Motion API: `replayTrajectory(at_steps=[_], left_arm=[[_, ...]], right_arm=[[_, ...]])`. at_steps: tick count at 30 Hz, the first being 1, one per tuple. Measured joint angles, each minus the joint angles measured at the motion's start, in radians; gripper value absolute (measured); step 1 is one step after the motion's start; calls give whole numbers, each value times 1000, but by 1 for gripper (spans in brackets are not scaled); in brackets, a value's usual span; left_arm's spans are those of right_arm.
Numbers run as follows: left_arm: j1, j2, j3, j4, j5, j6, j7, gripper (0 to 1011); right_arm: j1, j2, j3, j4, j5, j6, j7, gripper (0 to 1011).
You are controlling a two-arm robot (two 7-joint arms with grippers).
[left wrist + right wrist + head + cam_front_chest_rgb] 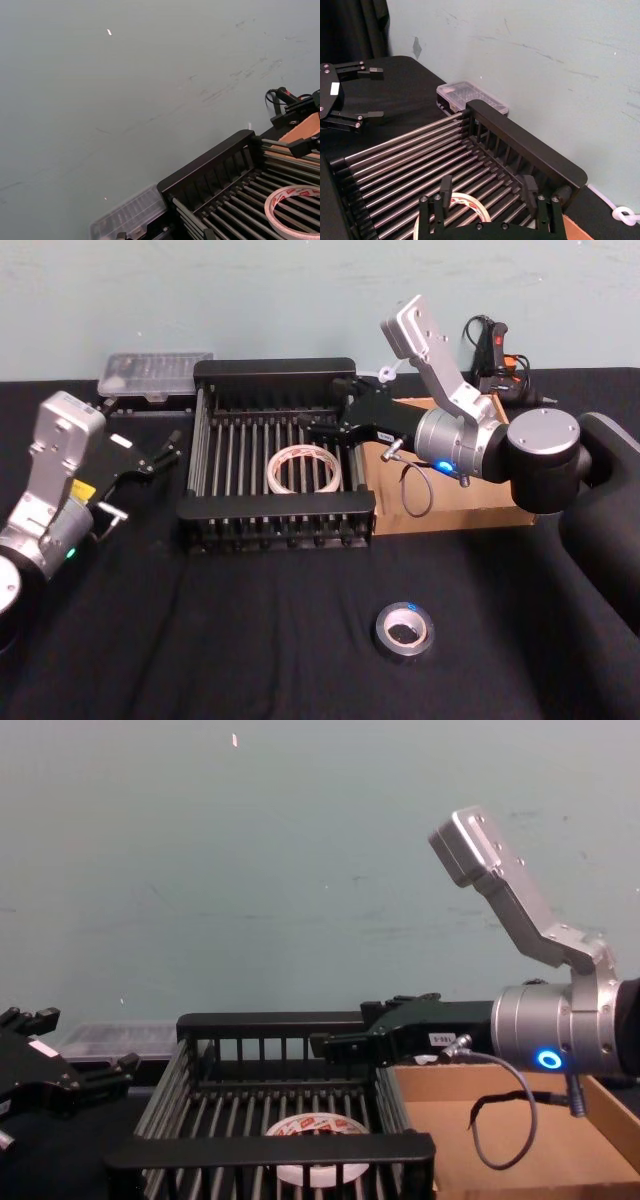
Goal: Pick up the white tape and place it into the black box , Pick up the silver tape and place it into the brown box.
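Note:
The white tape (pixel 303 470) lies flat on the slatted floor of the black box (pixel 274 368), near its right side. It also shows as the white tape (pixel 461 204), (pixel 314 1130), (pixel 291 210). My right gripper (pixel 335 412) hovers open and empty just above the tape, over the crate's right wall; the same gripper (pixel 487 186), (pixel 345 1030) holds nothing. The silver tape (pixel 404 630) lies flat on the black cloth in front of the crate. The brown box (pixel 455 512), (pixel 505 1125) stands right of the crate. My left gripper (pixel 165 452), (pixel 376 92), (pixel 85 1042) is open, left of the crate.
A clear plastic case (pixel 157 373), (pixel 470 96) sits behind the crate's left corner against the wall. A black tool with cables (pixel 495 350) stands behind the brown box. Open black cloth spreads across the front of the table around the silver roll.

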Motion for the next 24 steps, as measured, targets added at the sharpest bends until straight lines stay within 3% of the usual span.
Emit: replayTrajectory(at_steps=[5, 13, 20, 24], left_arm=[[0, 0, 0, 0, 0, 0, 0, 1001], [0, 0, 0, 0, 0, 0, 0, 1001], [0, 0, 0, 0, 0, 0, 0, 1001], [0, 0, 0, 0, 0, 0, 0, 1001]], right_arm=[[0, 0, 0, 0, 0, 0, 0, 1002], [-7, 3, 6, -11, 0, 0, -2, 1002], [-29, 21, 18, -64, 5, 19, -11, 1002], [-71, 56, 33, -150, 16, 62, -24, 1002]])
